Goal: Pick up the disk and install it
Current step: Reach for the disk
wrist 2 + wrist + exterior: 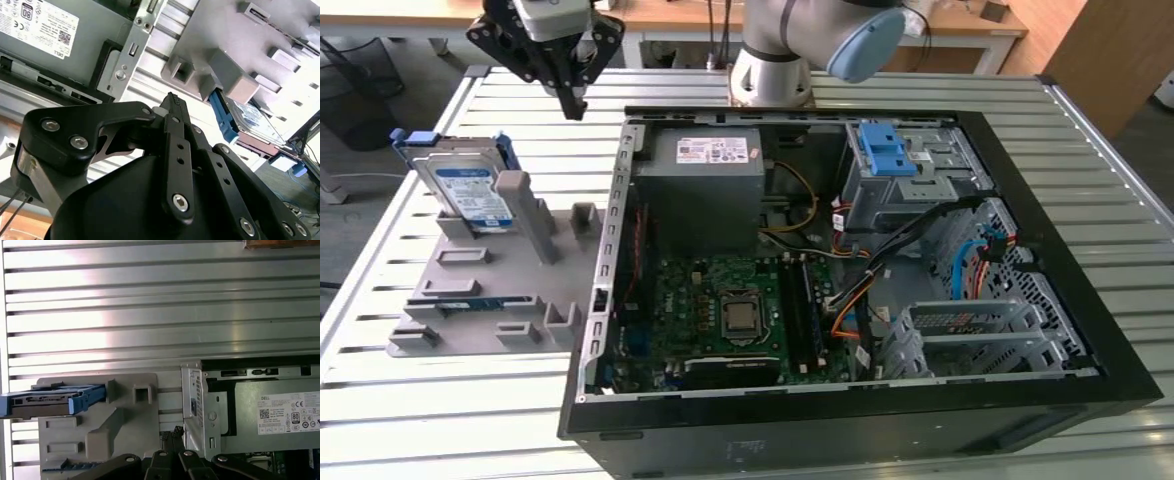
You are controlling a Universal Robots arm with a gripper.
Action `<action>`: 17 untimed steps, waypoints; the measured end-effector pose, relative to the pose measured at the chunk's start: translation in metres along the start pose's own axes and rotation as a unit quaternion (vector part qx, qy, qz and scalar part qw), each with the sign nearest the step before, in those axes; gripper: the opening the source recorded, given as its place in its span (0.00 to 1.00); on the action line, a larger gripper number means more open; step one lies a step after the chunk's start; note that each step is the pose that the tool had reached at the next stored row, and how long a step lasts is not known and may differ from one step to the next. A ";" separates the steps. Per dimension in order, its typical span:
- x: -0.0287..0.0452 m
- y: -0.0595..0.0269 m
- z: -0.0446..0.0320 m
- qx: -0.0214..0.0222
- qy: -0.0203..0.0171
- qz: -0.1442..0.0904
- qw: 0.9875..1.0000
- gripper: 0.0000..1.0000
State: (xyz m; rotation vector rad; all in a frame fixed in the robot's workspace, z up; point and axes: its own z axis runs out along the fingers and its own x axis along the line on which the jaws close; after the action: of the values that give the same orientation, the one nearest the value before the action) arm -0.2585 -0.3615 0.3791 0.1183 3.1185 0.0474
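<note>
Hand [172, 99], closed and empty, points down near the upright disk [464, 188].

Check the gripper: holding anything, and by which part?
Nothing is held. The gripper is shut on empty air, while the disk stands in the grey holder, apart from it.

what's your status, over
Hand shut, empty, hovering by the open computer case. Disk upright in the grey holder, ungrasped. Nothing seen between them.
</note>
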 end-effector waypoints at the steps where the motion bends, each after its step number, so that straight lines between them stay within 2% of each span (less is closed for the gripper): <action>1: 0.0040 0.0001 0.0004 0.000 0.000 0.000 1.000 0.11; 9: 0.0303 0.0031 0.0053 0.000 0.002 0.000 1.000 0.11; 17: 0.0661 0.0016 0.0080 0.000 0.002 0.000 1.000 0.11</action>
State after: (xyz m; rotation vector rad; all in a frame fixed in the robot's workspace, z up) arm -0.3241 -0.3546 0.3699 0.1185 3.1233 0.0470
